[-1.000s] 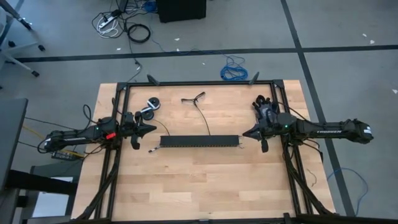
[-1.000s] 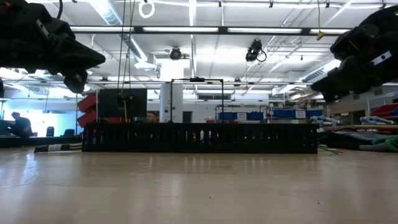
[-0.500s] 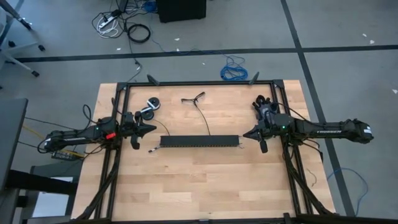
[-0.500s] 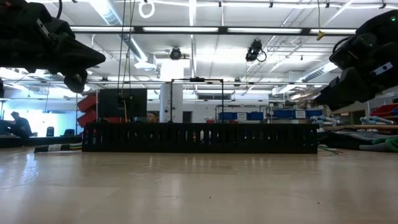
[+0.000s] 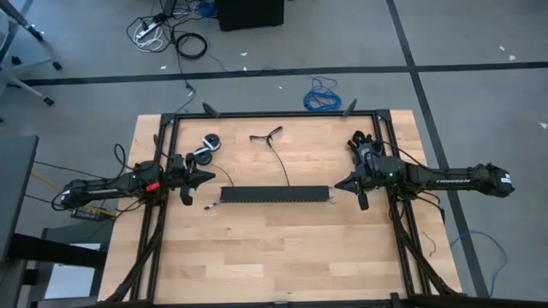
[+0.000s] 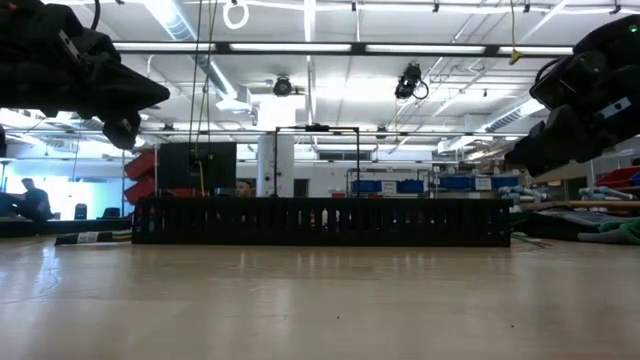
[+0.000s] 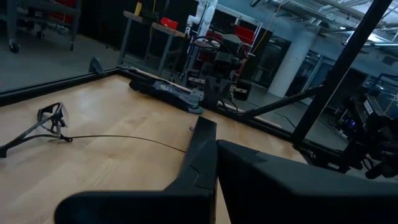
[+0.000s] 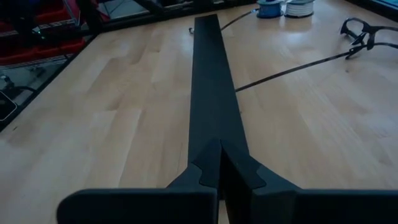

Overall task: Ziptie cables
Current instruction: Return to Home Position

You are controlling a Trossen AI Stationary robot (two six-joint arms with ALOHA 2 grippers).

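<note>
— What is the high view showing?
— The cables (image 5: pixel 208 206) are poking out of the black duct (image 5: pixel 274 194) at its left-arm end, mid-counter (image 5: pixel 257 257). A ziptie (image 5: pixel 280 162) is running from its far side toward the rear. The left pincer (image 5: pixel 208 176) and right pincer (image 5: pixel 339 182) are hovering off its ends.
— Low view?
— Both are hanging above counter level.
— Wrist views?
— Each pincer's fingers are pressing together, pinching nothing

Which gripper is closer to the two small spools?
Left. The left gripper hovers just beside the spools; the right gripper is far off, beyond the far end of the black duct.
</note>
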